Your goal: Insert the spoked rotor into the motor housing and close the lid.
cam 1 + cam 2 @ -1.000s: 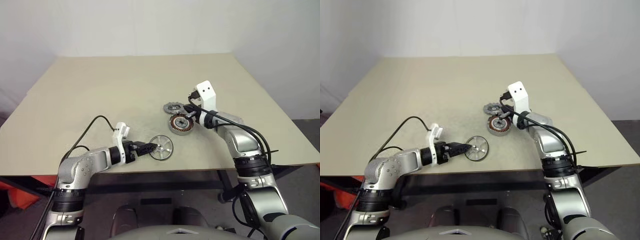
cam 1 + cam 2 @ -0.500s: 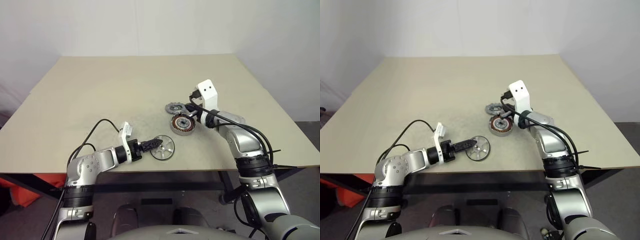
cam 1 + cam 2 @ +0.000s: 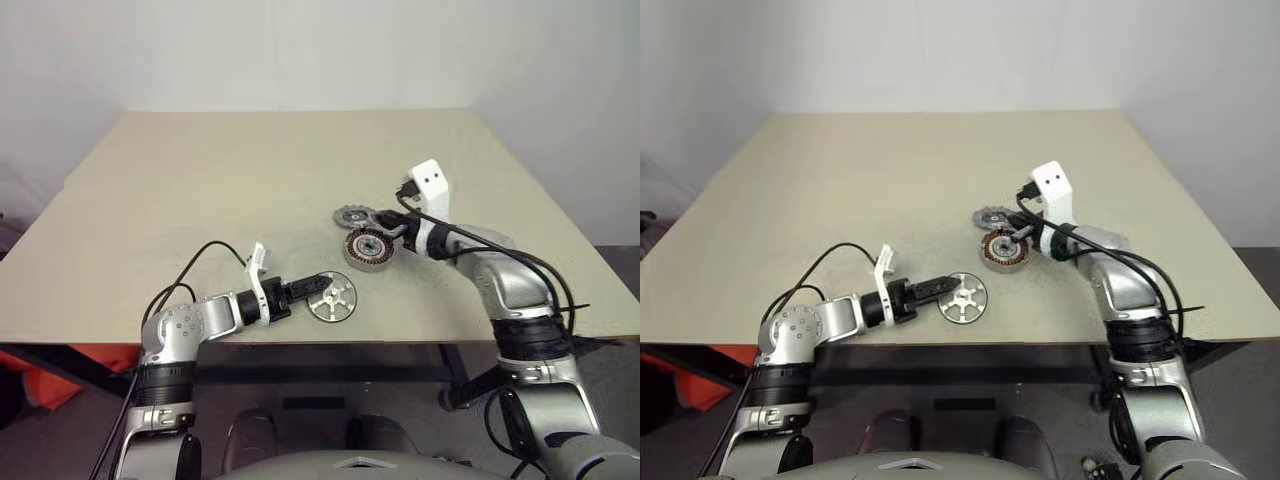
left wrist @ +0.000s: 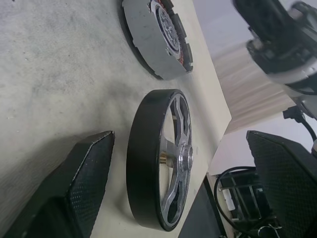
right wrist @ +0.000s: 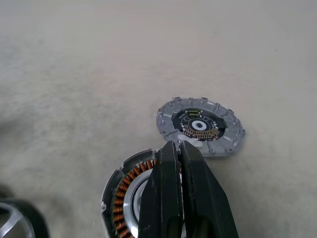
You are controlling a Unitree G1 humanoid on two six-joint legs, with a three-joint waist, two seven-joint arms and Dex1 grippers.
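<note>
A plain beige bench stands against a bare white wall, its top smudged with grey scuffing around the parts. No writing or label can be read on anything, though the lid's dark centre carries small gold contacts that might be printed circuitry.

The spoked rotor lies flat near the bench's front edge, silver spokes up, dark rim around it. The left gripper reaches in low from the robot's left with its fingers spread wide: in the left wrist view one finger sits on the bench just beside the rotor's rim and the other stands well off on the far side, so the rotor lies between them, not gripped. Whether the near finger touches the rim is hard to tell.

The motor housing rests beyond the rotor and to the robot's right, apart from it, copper windings ringing a silver centre; its hollow holds nothing but that centre. The lid, grey with a notched edge, lies just behind the housing, close to or touching its rim.

The right gripper hangs over the housing's near edge with its fingers pressed together on nothing. A black cable loops from the left wrist across the bench.
</note>
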